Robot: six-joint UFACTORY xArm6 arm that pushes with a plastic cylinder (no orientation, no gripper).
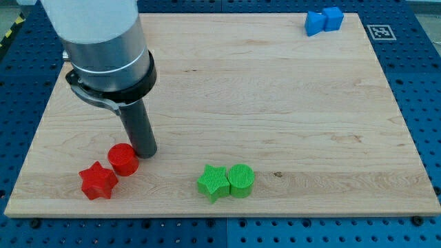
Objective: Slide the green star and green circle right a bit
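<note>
Two red blocks (110,172), two green blocks (227,181), two blue blocks (324,21)

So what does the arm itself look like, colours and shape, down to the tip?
A wide pale grey cylinder comes down from the view's top, ringed below by a black collar. From the collar a straight dark grey rod runs down to my tip, next to the red round block. No cables or markings show.

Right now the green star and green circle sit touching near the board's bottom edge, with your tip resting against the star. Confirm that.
Not quite. The camera view shows my tip beside the red circle, well to the view's left of the green pair, not against the green star. The rest holds: the star and the green circle sit touching near the board's bottom edge.
</note>
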